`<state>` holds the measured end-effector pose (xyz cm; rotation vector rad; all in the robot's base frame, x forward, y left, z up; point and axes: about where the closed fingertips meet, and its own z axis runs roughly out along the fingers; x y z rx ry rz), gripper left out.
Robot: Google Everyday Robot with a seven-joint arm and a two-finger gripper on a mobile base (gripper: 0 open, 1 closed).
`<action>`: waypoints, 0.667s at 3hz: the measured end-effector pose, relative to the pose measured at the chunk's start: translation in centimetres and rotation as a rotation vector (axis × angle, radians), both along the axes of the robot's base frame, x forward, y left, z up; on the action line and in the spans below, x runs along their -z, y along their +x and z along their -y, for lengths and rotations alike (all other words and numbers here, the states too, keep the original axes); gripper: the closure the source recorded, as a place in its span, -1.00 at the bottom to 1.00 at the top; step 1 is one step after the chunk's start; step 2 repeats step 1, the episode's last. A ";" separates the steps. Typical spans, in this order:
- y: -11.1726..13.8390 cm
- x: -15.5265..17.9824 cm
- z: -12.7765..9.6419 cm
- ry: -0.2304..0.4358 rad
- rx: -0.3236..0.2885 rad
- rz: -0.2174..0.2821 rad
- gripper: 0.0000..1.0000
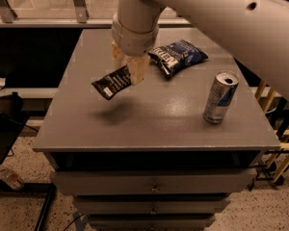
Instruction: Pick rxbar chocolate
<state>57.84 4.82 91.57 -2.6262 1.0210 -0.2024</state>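
The rxbar chocolate (111,83) is a flat black wrapper with white lettering. It hangs tilted in the air above the grey table (149,124), and its shadow lies on the tabletop below it. My gripper (129,67) is shut on the bar's right end, with the cream fingers (137,69) pinching it. The gripper is above the left-middle of the table, and the big white arm reaches in from the upper right.
A puffy dark-blue chip bag (177,56) lies at the back of the table, just right of the gripper. A silver-and-blue drink can (220,97) stands upright at the right. Drawers sit below the table's front edge. A yellow frame stands at far right.
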 end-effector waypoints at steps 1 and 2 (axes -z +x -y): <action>0.7 -1.9 0.4 0.054 0.012 0.017 1.00; 0.7 -1.9 0.4 0.054 0.012 0.017 1.00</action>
